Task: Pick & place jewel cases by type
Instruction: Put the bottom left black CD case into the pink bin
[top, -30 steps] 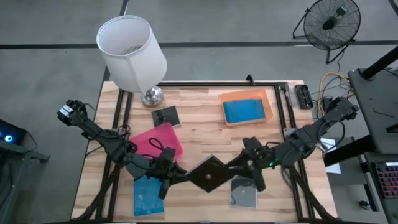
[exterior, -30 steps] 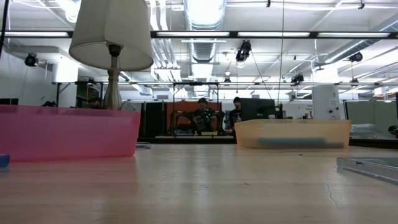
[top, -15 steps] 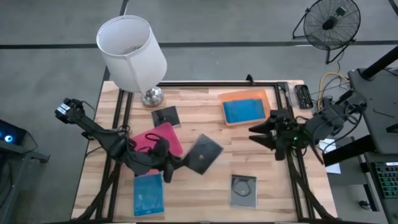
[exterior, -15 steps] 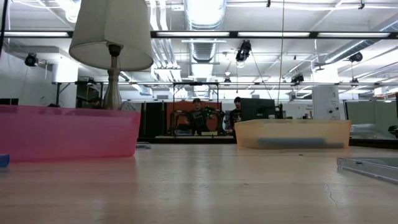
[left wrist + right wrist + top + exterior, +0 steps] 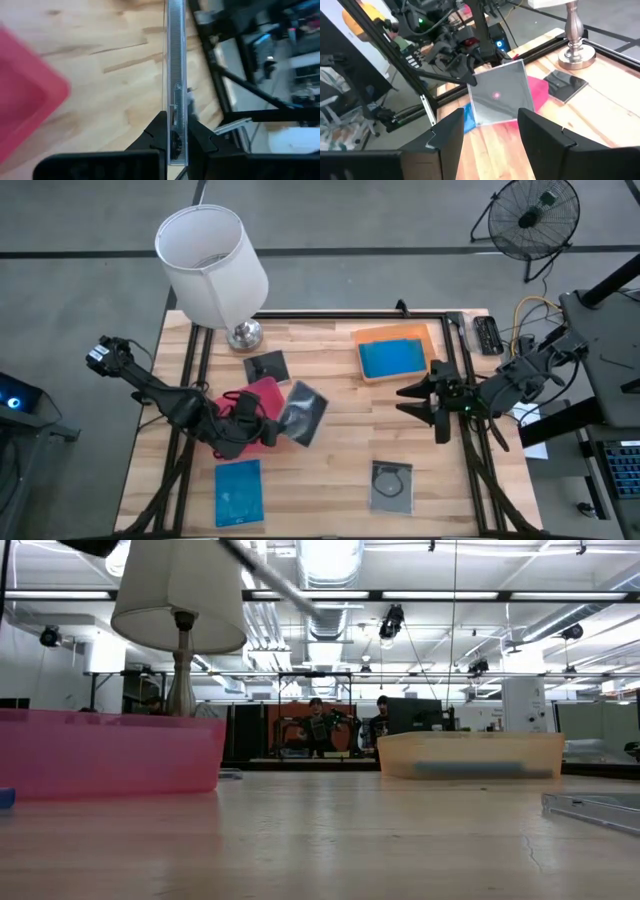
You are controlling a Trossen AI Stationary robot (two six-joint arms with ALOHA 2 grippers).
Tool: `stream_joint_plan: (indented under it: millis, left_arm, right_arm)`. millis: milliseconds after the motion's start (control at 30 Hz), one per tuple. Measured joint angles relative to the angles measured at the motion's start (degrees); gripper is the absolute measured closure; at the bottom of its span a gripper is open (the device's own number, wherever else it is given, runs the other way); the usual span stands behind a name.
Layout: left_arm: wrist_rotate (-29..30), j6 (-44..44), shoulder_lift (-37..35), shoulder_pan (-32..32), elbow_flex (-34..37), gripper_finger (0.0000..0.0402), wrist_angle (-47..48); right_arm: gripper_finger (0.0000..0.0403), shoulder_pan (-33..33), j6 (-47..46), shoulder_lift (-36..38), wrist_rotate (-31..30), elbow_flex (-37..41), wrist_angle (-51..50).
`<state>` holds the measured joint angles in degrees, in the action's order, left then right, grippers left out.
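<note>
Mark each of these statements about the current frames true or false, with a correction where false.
1. The left gripper holds a dark jewel case by its edge. True.
2. The right gripper is shut on a blue case. False: its fingers stand apart with nothing between them, near the table's right edge.
3. A blue jewel case lies in the orange tray. True.
4. The held case already rests inside the pink tray. False: it is in the air, beside the tray.
5. The lamp stands at the table's front right corner. False: it stands at the far left corner.
</note>
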<state>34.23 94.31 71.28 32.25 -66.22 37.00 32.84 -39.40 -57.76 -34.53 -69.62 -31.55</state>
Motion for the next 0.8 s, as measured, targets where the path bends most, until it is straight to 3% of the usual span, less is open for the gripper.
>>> stream_joint_plan:
  millis: [300, 467, 800]
  left_arm:
    - [-8.4, 5.2, -5.3, -1.1, 0.0, 0.0393, 11.0]
    - [-8.0, 8.1, -9.0, -1.5, 0.0, 0.0393, 16.0]
    - [-5.8, 25.3, -9.7, -1.5, 0.0, 0.0393, 23.6]
  right_arm:
    - [0.0228, 0.0, -0.3, -0.1, 3.3, 3.4, 0.1]
    - [0.0232, 0.0, -2.3, -0.1, 3.7, 5.6, 0.4]
    - [0.0233, 0.0, -3.9, -0.1, 3.2, 7.6, 2.5]
